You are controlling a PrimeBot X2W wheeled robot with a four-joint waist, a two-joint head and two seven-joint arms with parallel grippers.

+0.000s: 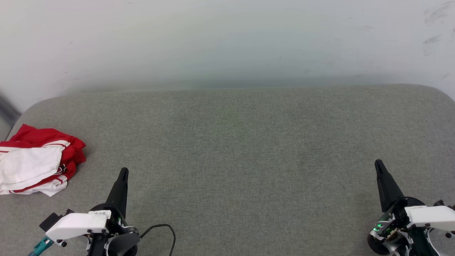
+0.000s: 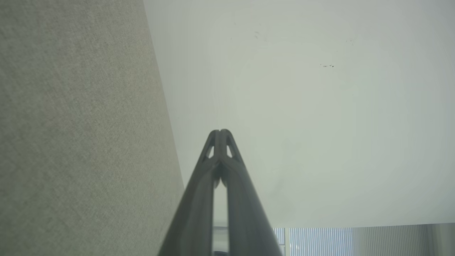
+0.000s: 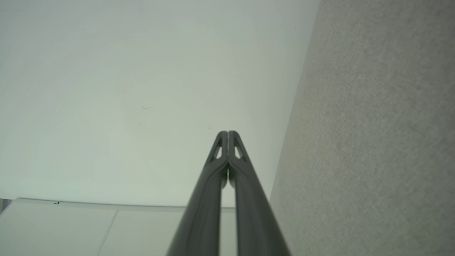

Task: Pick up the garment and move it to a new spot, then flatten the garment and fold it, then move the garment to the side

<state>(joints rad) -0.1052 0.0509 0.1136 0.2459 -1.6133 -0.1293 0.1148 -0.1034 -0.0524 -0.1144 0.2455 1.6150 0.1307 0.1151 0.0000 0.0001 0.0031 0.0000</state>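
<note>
Near the frame's left edge, a clumsy push could knock the red-and-white cloth garment point(image 1: 35, 161) off; left gripper point(image 1: 123, 172) and right gripper point(image 1: 378, 164) are pinched together.

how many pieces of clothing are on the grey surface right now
1. The garment lies bunched at the left edge of the grey surface, cut off by the frame there, so more could be hidden.

The grey fabric worktop point(image 1: 234, 149) lies open from its middle to the right edge and back to the far edge, where a white wall point(image 1: 227, 42) closes it off. The only bulk on it is the bunched garment point(image 1: 35, 163) at the left edge, near the left claw point(image 1: 123, 172). A black cable point(image 1: 167, 227) loops at the near edge beside that claw.
</note>
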